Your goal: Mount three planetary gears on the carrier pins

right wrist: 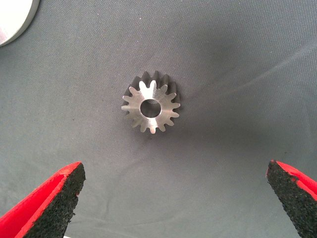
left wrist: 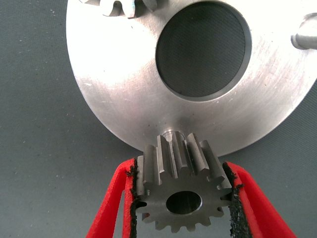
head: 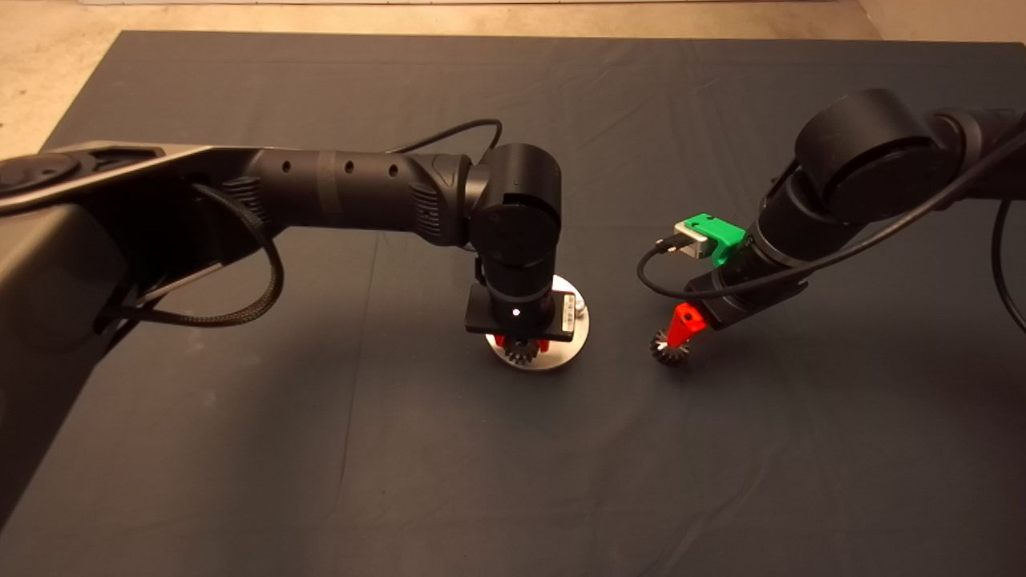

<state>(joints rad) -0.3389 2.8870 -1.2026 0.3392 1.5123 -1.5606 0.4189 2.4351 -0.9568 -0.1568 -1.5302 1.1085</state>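
One gear (left wrist: 181,186) pinched in our left gripper (left wrist: 182,198) over carrier pin (left wrist: 171,134); our right gripper (right wrist: 173,198), fingers wide, above loose gear (right wrist: 151,106) on mat (head: 321,481).

One shiny toothed gear (left wrist: 182,196) is clamped above a short pin (left wrist: 171,135) at the round silver disc's (left wrist: 119,94) rim. Another gear (right wrist: 151,107) lies flat on the tabletop, apart from the disc. A third (left wrist: 121,6) sits at the disc's far edge.

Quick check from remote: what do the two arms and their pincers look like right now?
Both arms are matte black with rounded joints and loose black cables. The left pincer has red fingers with rough black pads. The right pincer matches, and its wrist carries a green bracket with a silver plug.
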